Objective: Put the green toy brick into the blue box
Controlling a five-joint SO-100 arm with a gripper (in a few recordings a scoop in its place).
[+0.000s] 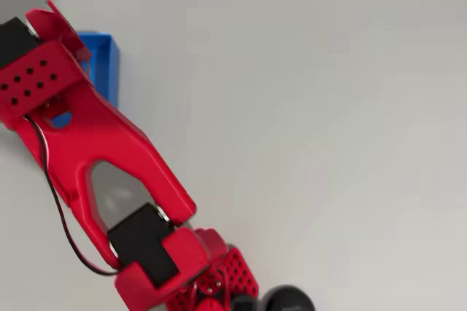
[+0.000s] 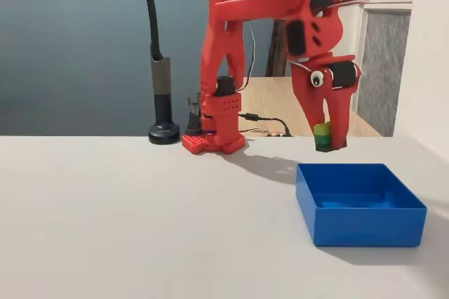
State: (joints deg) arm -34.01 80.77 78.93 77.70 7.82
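The blue box (image 2: 360,204) sits nearest the camera in the fixed view, resting flat on the pale grey table (image 2: 140,222) with its open top facing up and its blue floor bare. Its low walls stand square, and a soft shadow lies on the table just behind it.

Directly above the box, clear of its rim, hangs the red gripper (image 2: 327,141), pointing straight down. Its fingers are closed around the green toy brick (image 2: 322,135), which shows as a lime-green block with a darker green lower edge pinched near the fingertips. The brick is in the air above the back part of the box, touching neither the walls nor the floor.

The red arm (image 2: 231,53) rises from its base, which stands on the table behind the box and to its left in the fixed view, then reaches across to the right and bends down to the gripper. A black cable trails along the arm. Farther left of the box, beyond the arm's base, a black stand (image 2: 163,106) with a thin dark post stands near the table's back edge.

In the overhead view the arm (image 1: 95,150) stretches from the bottom edge up to the top left, covering most of the box (image 1: 104,66), of which one blue corner and wall show beside the arm's upper end.
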